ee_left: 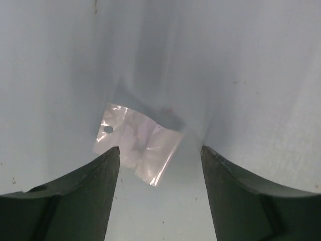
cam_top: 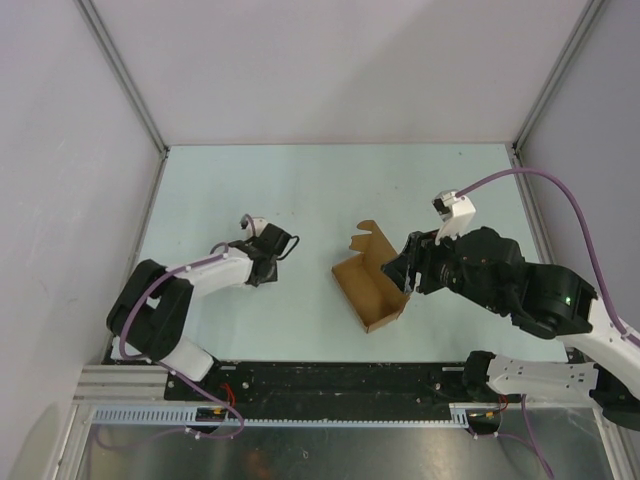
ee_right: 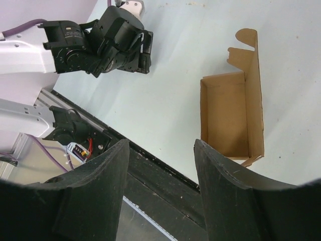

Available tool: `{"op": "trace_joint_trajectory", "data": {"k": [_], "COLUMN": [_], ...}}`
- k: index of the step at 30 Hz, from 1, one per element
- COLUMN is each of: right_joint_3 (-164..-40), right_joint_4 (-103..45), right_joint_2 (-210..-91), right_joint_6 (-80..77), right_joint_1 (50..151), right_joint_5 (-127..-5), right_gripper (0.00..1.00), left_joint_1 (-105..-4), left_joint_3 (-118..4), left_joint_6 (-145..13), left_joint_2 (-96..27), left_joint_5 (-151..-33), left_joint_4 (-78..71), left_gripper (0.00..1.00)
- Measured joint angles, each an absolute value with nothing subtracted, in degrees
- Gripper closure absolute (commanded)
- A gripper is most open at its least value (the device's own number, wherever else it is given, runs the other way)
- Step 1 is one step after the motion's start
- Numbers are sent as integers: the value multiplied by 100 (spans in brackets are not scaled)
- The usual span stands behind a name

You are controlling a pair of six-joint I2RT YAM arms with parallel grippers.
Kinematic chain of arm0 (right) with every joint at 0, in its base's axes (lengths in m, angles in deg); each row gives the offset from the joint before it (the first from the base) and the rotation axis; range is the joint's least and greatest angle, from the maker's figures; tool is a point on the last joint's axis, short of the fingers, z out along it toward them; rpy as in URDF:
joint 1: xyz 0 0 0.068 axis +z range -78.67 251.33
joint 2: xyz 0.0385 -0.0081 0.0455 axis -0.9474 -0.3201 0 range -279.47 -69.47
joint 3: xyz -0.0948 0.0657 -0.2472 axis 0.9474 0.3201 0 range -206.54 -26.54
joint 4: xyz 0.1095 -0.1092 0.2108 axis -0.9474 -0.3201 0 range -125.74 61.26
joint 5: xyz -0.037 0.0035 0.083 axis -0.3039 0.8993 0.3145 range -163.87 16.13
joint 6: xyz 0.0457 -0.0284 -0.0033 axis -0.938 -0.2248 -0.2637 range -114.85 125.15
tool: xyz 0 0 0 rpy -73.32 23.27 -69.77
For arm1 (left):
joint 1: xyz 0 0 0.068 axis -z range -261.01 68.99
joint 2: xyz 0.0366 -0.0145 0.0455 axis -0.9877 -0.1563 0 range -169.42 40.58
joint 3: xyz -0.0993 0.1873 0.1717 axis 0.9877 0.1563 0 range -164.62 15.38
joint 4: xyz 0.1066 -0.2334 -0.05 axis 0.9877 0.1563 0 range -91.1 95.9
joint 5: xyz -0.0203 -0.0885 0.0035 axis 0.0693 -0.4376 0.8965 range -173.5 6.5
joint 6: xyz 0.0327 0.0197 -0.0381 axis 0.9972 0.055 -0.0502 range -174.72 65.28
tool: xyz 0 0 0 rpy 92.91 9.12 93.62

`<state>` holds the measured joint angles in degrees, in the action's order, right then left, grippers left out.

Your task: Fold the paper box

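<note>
The paper box (cam_top: 368, 288) is a brown oblong carton lying open on the pale table, with a tabbed flap (cam_top: 366, 238) standing up at its far end. In the right wrist view the paper box (ee_right: 230, 118) shows its hollow inside. My right gripper (cam_top: 399, 275) hovers at the box's right wall. It is open (ee_right: 160, 146) with nothing between its fingers, and the box is off to the left of them. My left gripper (cam_top: 288, 246) is to the left of the box and apart from it. It is open (ee_left: 160, 156) over a small clear plastic scrap.
A small clear plastic scrap (ee_left: 138, 143) lies on the table just below the left fingers. A black rail (cam_top: 340, 380) runs along the near edge. Grey walls and metal posts (cam_top: 125, 75) enclose the table on three sides.
</note>
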<state>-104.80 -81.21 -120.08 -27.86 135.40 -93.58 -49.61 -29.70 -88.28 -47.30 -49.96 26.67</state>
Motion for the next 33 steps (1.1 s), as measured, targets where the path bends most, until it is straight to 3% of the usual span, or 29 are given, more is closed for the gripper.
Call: {"op": "trace_joint_trajectory", "data": {"k": [6,13,19,33], "right_joint_3": [-10480,-10480,-10480,-10478], "right_joint_4": [-8119,-8114,-8114,-8110], "right_joint_2": [-11993,-11993,-11990,-11990], "right_joint_6": [-2786,-2786,-2786,-2786], "right_joint_1": [13542,13551,13555,13562], "right_joint_5": [-9358,-9355,-9355,-9355], "right_gripper": [40,40,40,40], "left_joint_1": [-5099,-5110,-5136,-5153], "left_joint_3": [-2998,-2998,-2998,-2998], "left_joint_6": [-8988,-9036,-9034,-9032], "left_joint_2": [-4854,-4922,-4946,-4939], "left_joint_5": [-4939,-4921,-4902,-4893], "left_joint_4": [2599,2555,2542,2562], "left_gripper": [56,60,74,82]}}
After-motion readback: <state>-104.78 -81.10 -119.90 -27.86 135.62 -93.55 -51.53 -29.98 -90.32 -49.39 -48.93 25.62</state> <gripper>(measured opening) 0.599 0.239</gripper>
